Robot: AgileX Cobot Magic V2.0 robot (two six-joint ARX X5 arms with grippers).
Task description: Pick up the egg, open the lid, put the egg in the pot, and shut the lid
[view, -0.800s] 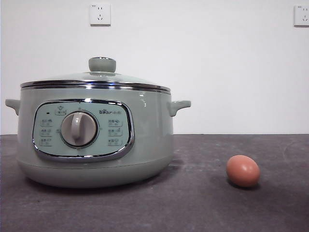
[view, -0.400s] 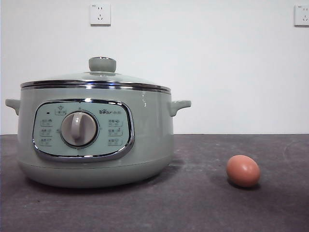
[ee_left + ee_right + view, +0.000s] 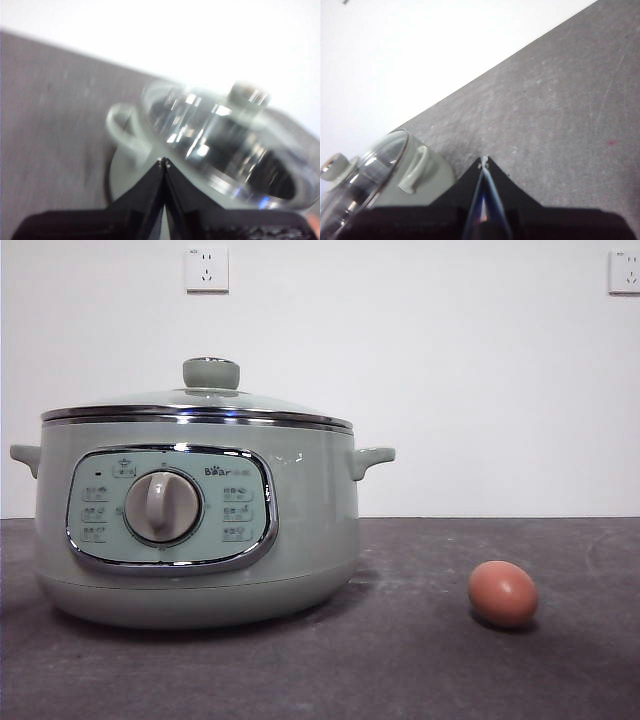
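Note:
The pale sage-green pot (image 3: 200, 530) stands at the left on the dark table. The glass lid (image 3: 200, 405) with its chrome rim and green knob (image 3: 211, 373) sits closed on it. The reddish-brown egg (image 3: 503, 593) lies on the table to the right of the pot. Neither gripper shows in the front view. My left gripper (image 3: 164, 162) is shut and empty, above the table beside the pot (image 3: 125, 175) and its lid (image 3: 220, 145). My right gripper (image 3: 484, 161) is shut and empty over bare table, with the pot (image 3: 380, 175) off to one side. The egg shows in part at the lower right edge of the left wrist view.
A white wall with two power sockets (image 3: 207, 269) stands behind the table. The dark grey table top (image 3: 420, 660) stretches between the pot and the egg and in front of both.

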